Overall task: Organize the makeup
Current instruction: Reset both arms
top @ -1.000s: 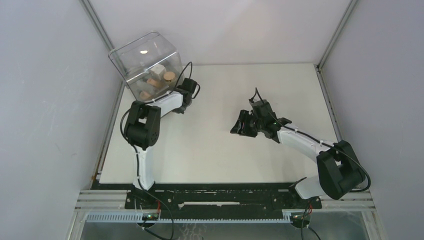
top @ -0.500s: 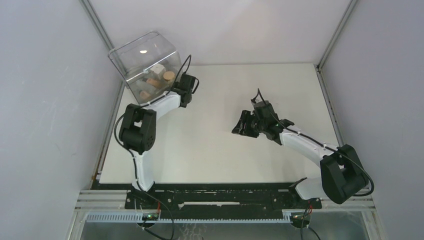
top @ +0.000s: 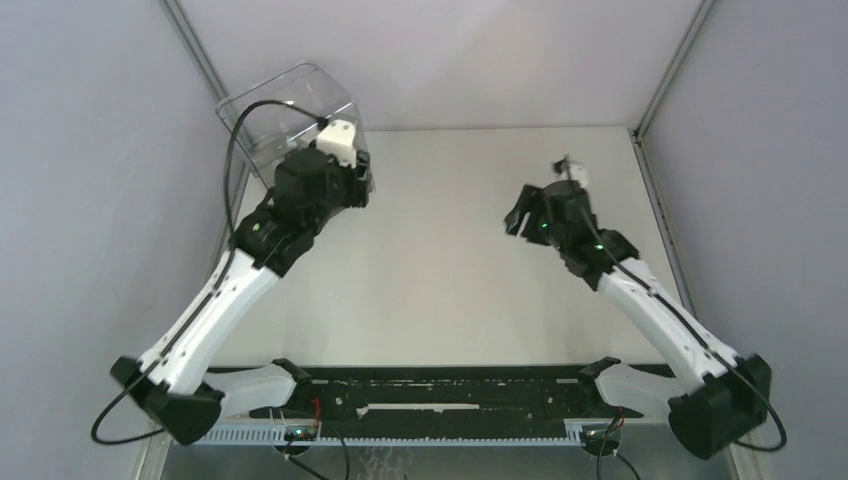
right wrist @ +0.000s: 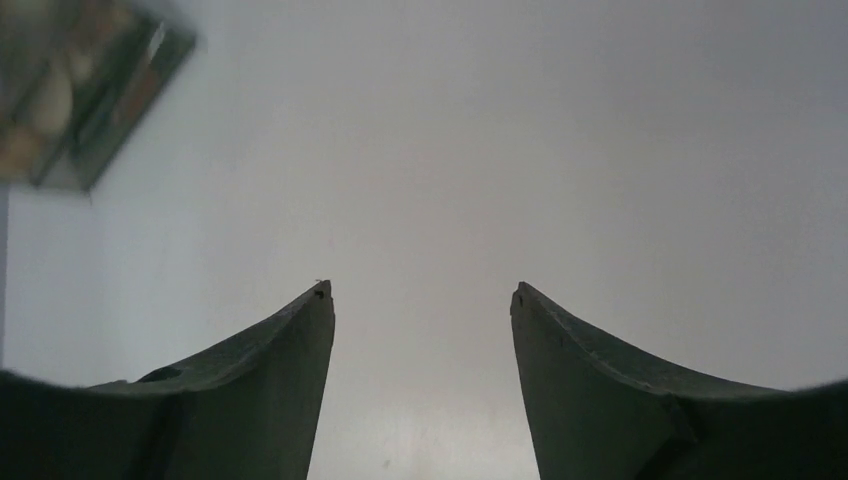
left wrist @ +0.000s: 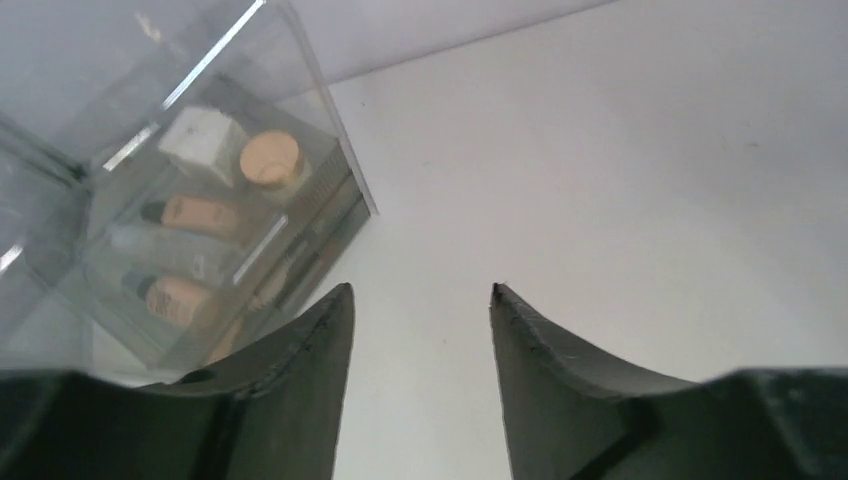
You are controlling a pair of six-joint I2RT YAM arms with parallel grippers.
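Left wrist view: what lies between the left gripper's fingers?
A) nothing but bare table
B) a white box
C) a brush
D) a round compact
A: the left gripper stands open over bare table, while the makeup sits inside the clear box off to its side.

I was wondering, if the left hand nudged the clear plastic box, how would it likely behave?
The clear plastic box looks thin-walled and holds only small cosmetics, so it is probably light for its size. On the smooth white table it would likely slide rather than tip. Its loose contents may shift.
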